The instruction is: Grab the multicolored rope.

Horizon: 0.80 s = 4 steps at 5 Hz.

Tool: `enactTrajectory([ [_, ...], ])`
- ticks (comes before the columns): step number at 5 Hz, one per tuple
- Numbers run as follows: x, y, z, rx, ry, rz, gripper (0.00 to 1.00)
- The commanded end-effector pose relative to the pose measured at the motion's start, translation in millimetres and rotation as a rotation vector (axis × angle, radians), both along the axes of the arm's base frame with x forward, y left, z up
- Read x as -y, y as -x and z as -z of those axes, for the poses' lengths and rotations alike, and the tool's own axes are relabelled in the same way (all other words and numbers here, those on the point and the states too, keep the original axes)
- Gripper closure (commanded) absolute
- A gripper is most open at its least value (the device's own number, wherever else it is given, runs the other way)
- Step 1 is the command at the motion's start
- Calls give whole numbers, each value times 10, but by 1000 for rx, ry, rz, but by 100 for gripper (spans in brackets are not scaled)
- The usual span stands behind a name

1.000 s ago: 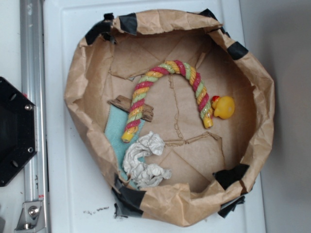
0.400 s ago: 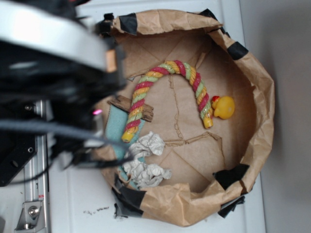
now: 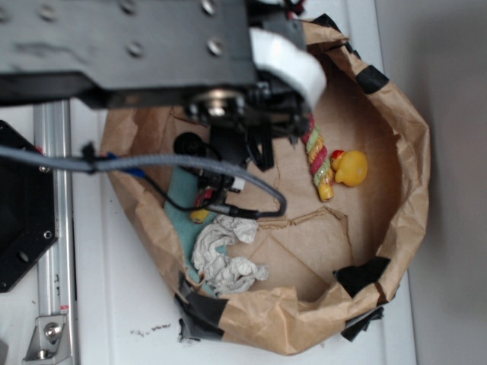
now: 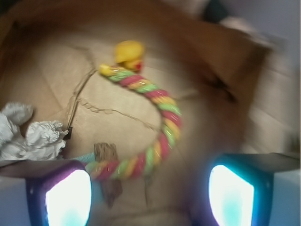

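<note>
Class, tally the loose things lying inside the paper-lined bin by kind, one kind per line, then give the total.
Rope: 1
Duck: 1
Crumpled paper: 1
Wood piece: 1
Teal foam piece: 1
Total: 5

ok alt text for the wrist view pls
Blurred view down between two open gripper fingers onto the multicolored rope, arched on a brown paper floor. A yellow rubber duck sits at its far end, crumpled white paper to the left.
</note>
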<state>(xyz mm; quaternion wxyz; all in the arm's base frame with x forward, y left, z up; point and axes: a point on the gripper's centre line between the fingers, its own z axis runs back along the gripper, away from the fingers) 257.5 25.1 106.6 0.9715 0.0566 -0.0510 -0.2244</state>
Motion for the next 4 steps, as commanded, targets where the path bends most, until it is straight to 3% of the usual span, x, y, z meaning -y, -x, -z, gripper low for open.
enactTrajectory([
  [1, -21, -303, 566, -83, -7, 162, 0],
  [2, -299, -491, 727, -90, 6, 95, 0],
  [3, -409, -564, 870, -114, 7, 67, 0],
  [4, -336, -556, 916, -147, -12, -2, 100],
])
